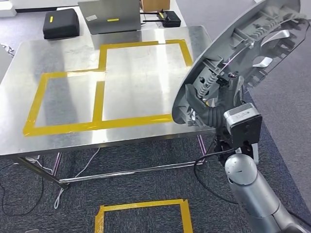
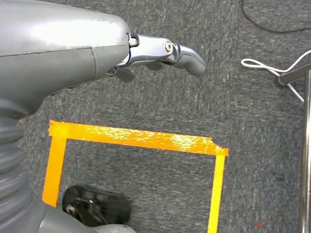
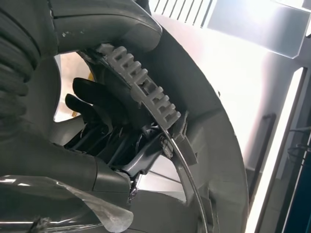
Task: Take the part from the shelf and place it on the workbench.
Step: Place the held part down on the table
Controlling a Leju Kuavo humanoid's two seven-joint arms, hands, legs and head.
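The part is a large round grey wheel cover (image 1: 242,53) with ribs and cut-outs on its inner side. My right hand (image 1: 211,109) grips it at its lower rim and holds it tilted in the air over the right end of the steel workbench (image 1: 73,141). In the right wrist view the dark fingers (image 3: 95,104) curl through the ribbed inside of the cover (image 3: 220,160). My left hand (image 2: 161,51) hangs over the grey carpet with its fingers stretched out and nothing in them.
Yellow tape marks two adjoining rectangles (image 1: 97,104) on the bench top. A black case (image 1: 60,23) and a grey laptop (image 1: 110,17) lie beyond the bench. On the carpet, a yellow tape square (image 1: 143,213) lies in front of the bench, with cables near the legs.
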